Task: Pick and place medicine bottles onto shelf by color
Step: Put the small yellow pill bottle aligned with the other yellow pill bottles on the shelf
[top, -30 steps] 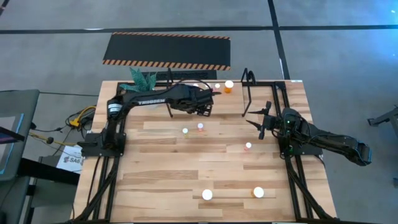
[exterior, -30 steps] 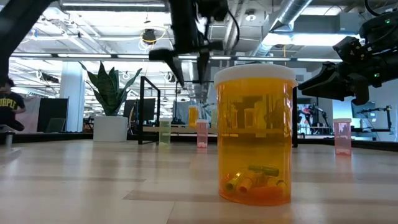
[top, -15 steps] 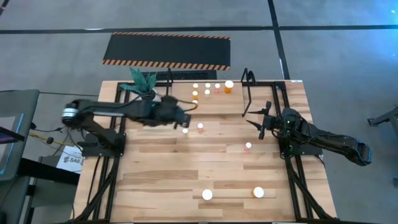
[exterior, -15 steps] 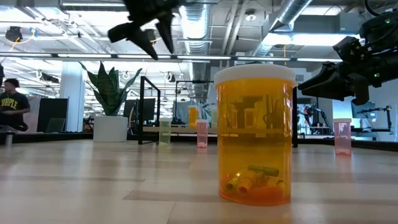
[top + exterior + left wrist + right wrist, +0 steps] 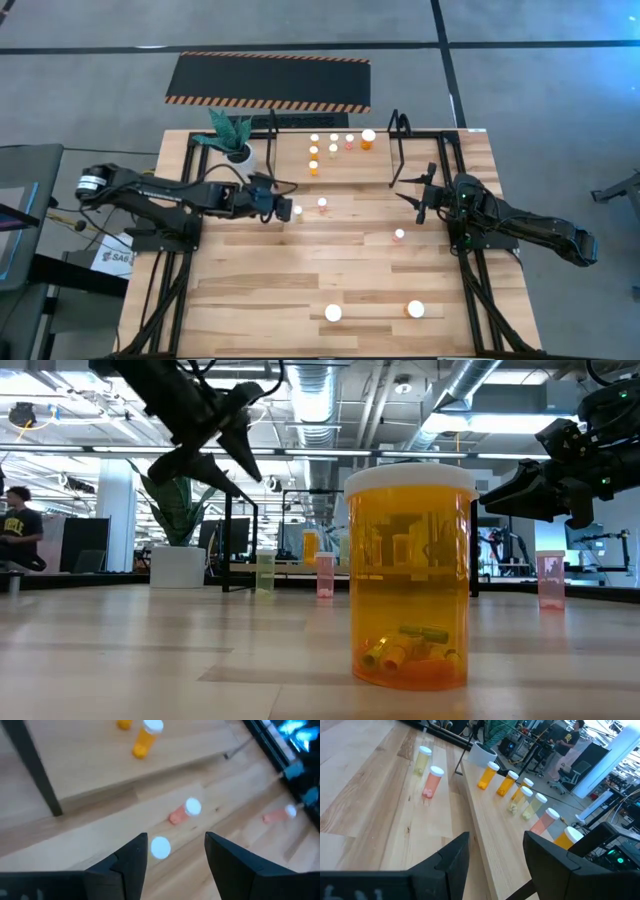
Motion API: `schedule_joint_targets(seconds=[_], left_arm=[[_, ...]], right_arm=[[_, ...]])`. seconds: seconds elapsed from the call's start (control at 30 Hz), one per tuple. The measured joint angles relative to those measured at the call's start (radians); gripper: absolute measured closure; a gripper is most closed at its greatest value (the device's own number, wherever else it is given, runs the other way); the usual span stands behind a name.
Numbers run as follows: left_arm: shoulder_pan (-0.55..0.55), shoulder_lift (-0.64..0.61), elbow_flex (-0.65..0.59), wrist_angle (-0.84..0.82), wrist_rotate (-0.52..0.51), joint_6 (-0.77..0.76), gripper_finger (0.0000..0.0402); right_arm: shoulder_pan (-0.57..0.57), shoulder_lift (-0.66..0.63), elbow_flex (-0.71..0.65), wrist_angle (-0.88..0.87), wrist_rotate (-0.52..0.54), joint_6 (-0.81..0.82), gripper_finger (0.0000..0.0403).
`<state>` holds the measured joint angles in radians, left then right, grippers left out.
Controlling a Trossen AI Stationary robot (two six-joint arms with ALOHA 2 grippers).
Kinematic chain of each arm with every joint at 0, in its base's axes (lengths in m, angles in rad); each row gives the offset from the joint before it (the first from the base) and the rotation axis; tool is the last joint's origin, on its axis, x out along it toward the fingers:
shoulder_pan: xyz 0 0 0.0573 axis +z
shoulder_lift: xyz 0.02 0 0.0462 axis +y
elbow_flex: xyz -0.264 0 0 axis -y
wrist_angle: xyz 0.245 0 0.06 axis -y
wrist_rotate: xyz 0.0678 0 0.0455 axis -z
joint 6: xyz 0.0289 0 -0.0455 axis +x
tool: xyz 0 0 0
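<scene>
Now seven medicine bottles [image 5: 333, 143] are seen standing on the shelf [image 5: 400, 140] at the far side of the counter [image 5: 250, 290], white caps up, between the two black end loops. More bottles are scattered on the open wood: a greenish bottle [image 5: 298, 211] and a pink bottle [image 5: 322, 204] just in front of the shelf, another pink one [image 5: 399, 235] further right, and two large orange bottles [image 5: 372, 311] at the near edge. The left hand [image 5: 283, 210] is held just left of the greenish bottle, fingers spread, nothing pinched. The right hand [image 5: 415, 193] is parked at the right, beside the shelf's right loop, fingers apart and empty. A white plant pot [image 5: 243, 155] is seen at the shelf's left end.
</scene>
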<state>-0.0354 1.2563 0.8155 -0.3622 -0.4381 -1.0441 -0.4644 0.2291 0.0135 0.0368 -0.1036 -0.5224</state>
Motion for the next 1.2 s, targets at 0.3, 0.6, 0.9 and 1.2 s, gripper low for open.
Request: schedule_joint_targets(seconds=[0.3,0.6,0.9,1.2], left_arm=[[-0.033,0.005,-0.003,0.012,-0.012,0.234,0.0219],[-0.033,0.023,-0.002,0.03,-0.042,0.345,0.0219],[-0.038,0.099,-0.002,0.063,-0.077,0.378,0.0219],[-0.085,0.209,-0.002,0.151,-0.207,0.313,0.0219]], right_arm=[[0.0,0.0,0.0,0.0,0.0,0.0,0.0196],[0.0,0.0,0.0,0.0,0.0,0.0,0.0196],[0.0,-0.001,0.0,0.0,0.0,0.0,0.0196],[0.0,0.014,0.0,0.0,0.0,0.0,0.0196]])
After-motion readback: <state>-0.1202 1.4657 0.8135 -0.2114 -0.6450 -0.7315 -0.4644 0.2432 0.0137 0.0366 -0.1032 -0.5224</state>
